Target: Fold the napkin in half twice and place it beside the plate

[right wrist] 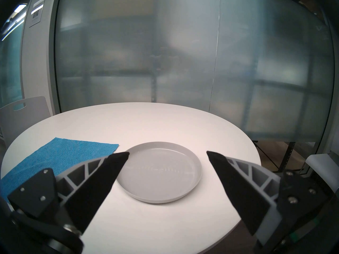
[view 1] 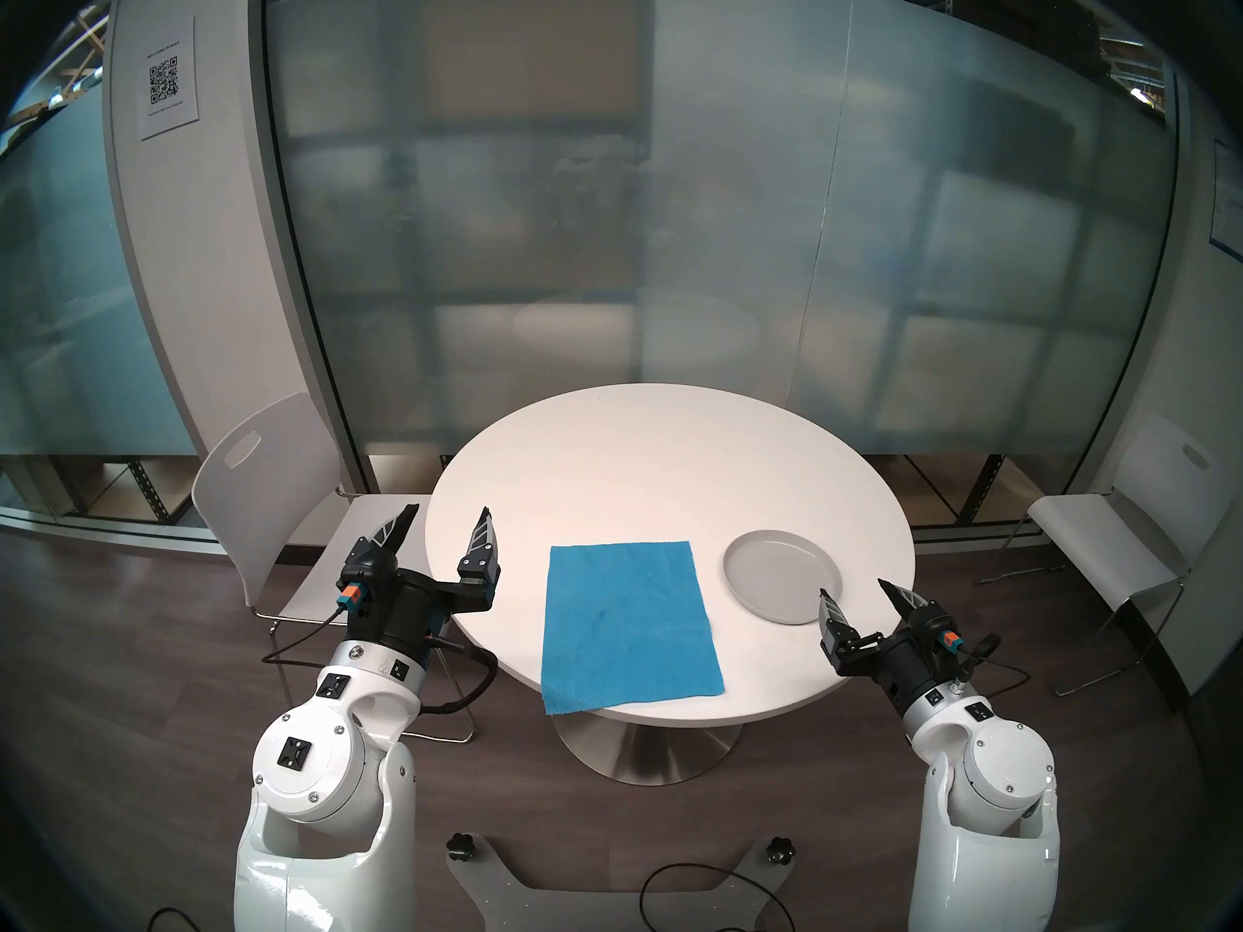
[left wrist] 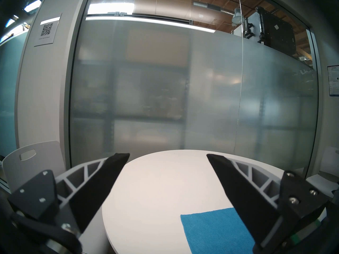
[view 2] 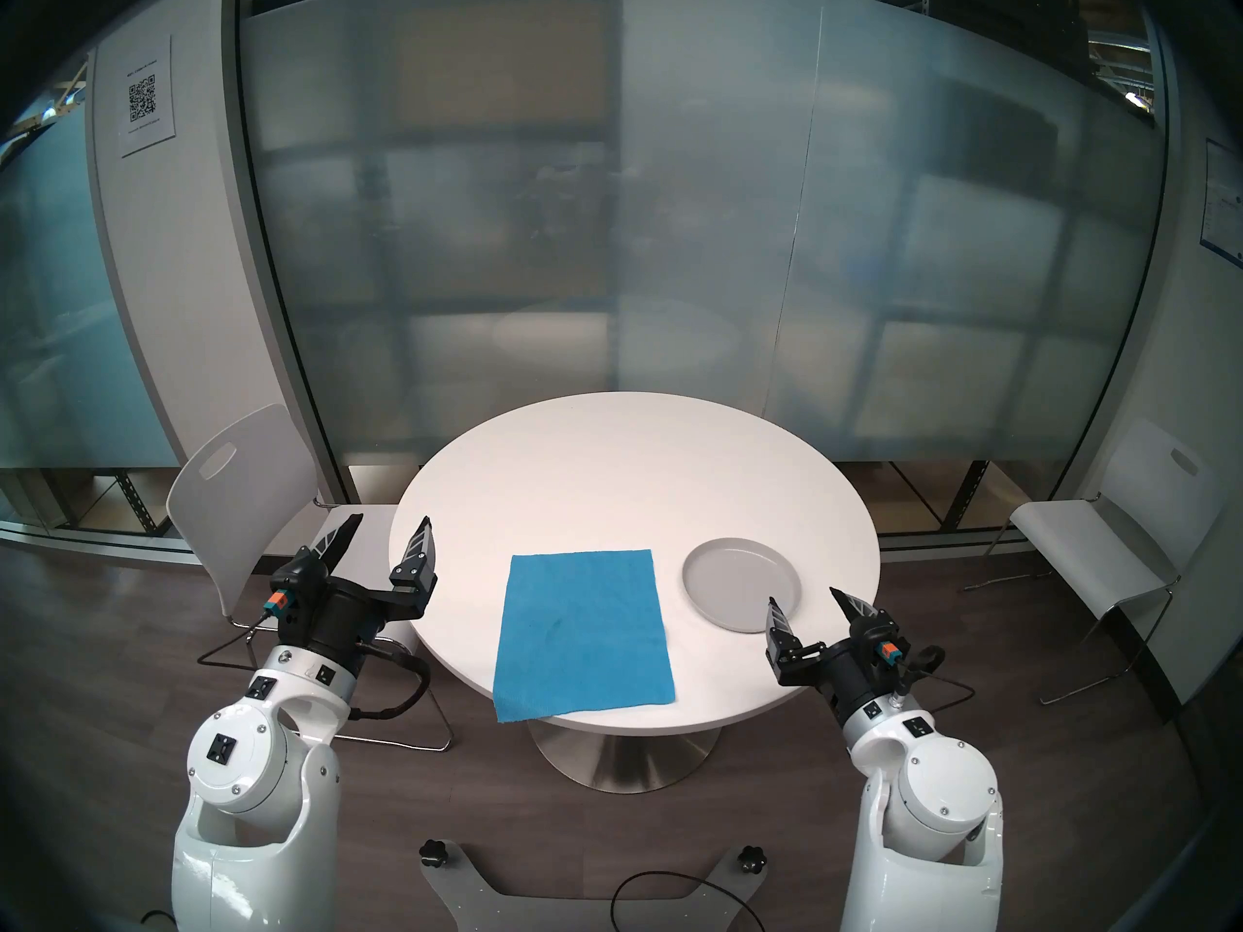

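Note:
A blue napkin [view 1: 629,624] [view 2: 582,631] lies spread flat and unfolded on the near part of the round white table [view 1: 672,466], its near left corner hanging slightly over the edge. To its right sits the empty light-grey plate [view 1: 780,574] [view 2: 740,591] [right wrist: 159,173]. My left gripper [view 1: 447,512] [view 2: 389,522] hovers open at the table's left edge, left of the napkin [left wrist: 216,229], holding nothing. At the table's near right edge my right gripper [view 1: 854,586] [view 2: 804,594] stands open and empty, just in front of the plate, the napkin [right wrist: 60,154] to its left.
A white chair [view 1: 269,493] stands left of the table, close behind my left gripper. Another white chair [view 1: 1130,540] is at the right. A frosted glass wall [view 1: 672,238] runs behind the table. The table's metal foot [view 1: 646,742] and cables lie on the dark floor.

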Motion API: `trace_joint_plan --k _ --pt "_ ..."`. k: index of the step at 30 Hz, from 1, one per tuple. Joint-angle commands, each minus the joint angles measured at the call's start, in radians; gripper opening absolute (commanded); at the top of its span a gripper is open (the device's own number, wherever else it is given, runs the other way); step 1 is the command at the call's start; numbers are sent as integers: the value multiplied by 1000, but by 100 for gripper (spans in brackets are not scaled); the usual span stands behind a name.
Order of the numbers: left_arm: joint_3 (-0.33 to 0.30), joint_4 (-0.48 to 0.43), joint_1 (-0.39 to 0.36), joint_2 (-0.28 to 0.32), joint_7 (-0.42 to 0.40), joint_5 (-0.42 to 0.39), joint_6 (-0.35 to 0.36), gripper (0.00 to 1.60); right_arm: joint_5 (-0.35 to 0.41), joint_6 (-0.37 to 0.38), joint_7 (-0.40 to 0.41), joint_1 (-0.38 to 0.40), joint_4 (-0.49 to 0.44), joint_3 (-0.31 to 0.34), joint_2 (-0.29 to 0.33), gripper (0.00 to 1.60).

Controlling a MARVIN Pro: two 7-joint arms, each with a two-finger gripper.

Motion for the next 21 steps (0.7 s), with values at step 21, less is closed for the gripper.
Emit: trace_joint_plan --k 21 --pt "0 -18 -1 0 0 0 -2 160 -39 32 107 16 27 -90 67 160"
